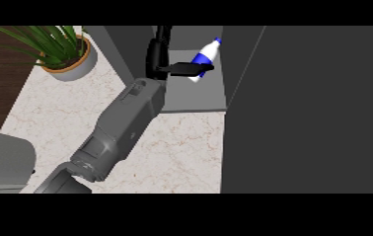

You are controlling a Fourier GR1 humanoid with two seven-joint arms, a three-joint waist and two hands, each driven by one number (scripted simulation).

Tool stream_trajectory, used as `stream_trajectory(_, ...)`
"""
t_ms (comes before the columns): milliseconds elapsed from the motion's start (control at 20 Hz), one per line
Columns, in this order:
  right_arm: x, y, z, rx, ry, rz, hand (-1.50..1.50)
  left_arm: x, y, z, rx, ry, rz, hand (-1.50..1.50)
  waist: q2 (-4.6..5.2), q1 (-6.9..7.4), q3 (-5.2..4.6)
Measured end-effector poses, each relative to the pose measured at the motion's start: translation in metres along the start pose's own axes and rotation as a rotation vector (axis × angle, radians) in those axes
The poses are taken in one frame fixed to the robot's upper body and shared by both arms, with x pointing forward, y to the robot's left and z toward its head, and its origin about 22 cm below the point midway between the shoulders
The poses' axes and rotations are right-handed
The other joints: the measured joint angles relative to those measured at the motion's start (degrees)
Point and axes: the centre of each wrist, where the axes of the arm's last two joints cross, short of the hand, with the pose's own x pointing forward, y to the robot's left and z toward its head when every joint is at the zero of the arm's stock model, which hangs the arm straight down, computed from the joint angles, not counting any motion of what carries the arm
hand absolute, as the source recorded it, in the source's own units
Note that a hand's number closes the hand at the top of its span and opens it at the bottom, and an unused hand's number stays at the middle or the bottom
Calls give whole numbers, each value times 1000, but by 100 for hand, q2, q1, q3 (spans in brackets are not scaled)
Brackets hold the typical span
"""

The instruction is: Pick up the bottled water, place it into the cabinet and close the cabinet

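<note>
Pale marble counter (182, 146), potted green plant (62, 50) at its far-left corner, dark floor (15, 77) beyond.

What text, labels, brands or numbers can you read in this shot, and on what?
No readable text anywhere in the head view.
Bottled water: blue band where a label would be, no lettering can be made out.
Cabinet: plain grey panels, no markings.
Plant pot: plain, no markings.

Flat, even light leaves the pale counter (182, 146) bright and the grey cabinet (193, 99) much dimmer.
</note>
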Motion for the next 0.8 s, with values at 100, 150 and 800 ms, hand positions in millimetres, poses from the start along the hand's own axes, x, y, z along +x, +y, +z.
stream_trajectory(100, -1, 3, -3, -1, 0, -15, -150, -5, 0, 9, -15, 4, 25, -150, -2, 15, -1)
stream_trajectory(150, -2, 4, -3, -7, -6, -17, -150, -5, -2, 13, -31, 5, 42, -150, -12, 32, 0)
stream_trajectory(800, 3, 11, -3, -34, -2, -3, -150, 2, -7, 88, -214, -10, 301, -150, -49, 207, 1)
